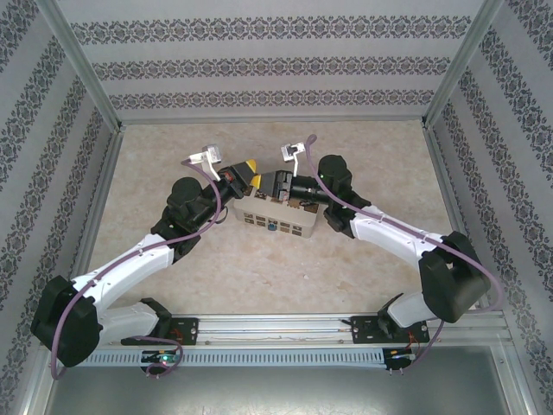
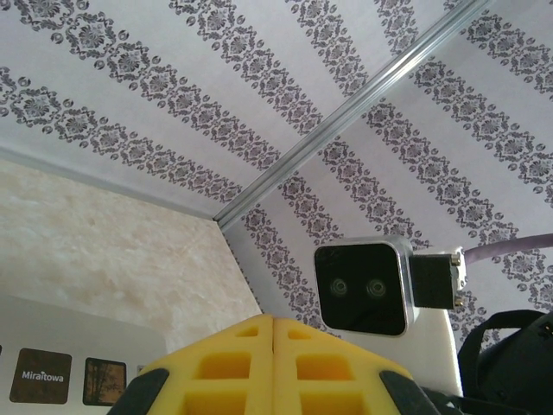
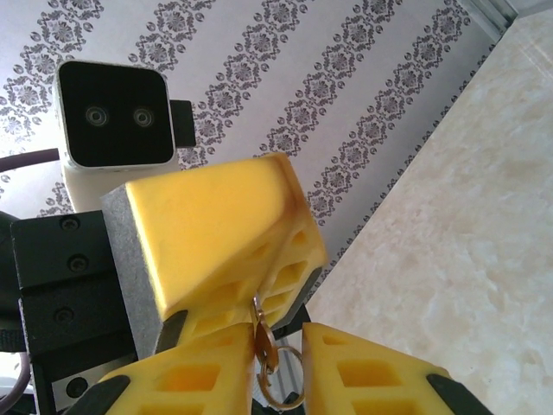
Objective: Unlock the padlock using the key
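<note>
My left fingers [image 2: 233, 367] are pressed flat together with no gap, and from the right wrist camera the key [image 3: 259, 335] appears to be pinched at their tip, a thin brassy sliver hanging down with its wire ring [image 3: 282, 387] dangling below. My right fingers [image 3: 371, 376] stand narrow on either side of that ring. There is a slim gap between them, and I cannot tell whether a pad touches the metal. I judge the key to be very light, stiff and slick, so it could easily twist or slip out of soft foam pads. The ring swings free and gives no control. I would take hold flat across the key's head, close to where the left pads grip, and leave the blade clear. I cannot pick out the padlock with any certainty. In the top view both arms reach forward and inward, elbows out, and meet tip to tip just above the far edge of the white box [image 1: 276, 220] in the middle of the bench [image 1: 259, 277]. Both wrists are pitched up towards the patterned wall, each looking at the other's camera [image 2: 361, 285]
</note>
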Available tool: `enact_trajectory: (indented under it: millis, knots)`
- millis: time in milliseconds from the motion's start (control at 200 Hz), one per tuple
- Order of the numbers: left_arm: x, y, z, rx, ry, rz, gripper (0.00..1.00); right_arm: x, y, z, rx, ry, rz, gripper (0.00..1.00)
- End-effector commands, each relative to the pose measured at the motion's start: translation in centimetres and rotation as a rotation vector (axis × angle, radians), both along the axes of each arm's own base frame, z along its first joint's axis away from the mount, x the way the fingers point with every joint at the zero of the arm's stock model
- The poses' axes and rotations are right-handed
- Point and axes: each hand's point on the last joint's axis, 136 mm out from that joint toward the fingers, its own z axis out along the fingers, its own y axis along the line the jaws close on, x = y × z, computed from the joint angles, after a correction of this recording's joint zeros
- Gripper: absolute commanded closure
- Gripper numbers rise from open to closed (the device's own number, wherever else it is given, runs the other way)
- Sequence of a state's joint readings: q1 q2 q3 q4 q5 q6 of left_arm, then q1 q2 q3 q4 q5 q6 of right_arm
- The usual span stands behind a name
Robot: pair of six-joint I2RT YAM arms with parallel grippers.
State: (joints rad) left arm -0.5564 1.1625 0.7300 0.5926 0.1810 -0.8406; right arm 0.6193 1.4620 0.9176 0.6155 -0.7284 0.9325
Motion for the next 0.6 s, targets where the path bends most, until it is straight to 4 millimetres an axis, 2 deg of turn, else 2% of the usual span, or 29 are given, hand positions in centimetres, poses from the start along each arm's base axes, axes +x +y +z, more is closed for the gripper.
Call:
enact_trajectory:
  millis: [0, 470, 595]
  knots:
    - [-0.3, 0.5, 1.9, -0.051, -0.056, 0.012, 1.0, -0.4, 0.7, 1.5, 0.034, -0.038, 0.037, 0.78]
    - [-0.1, 1.5, 1.6, -0.074, -0.041, 0.064, 1.0, -0.3, 0.5, 0.6, 0.021, -0.023, 0.016, 1.0]
    - [-0.3, 1.8, 1.9, -0.079, -0.049, 0.067, 1.0, 0.0, -0.1, 0.4, 0.007, -0.026, -0.009, 1.0]
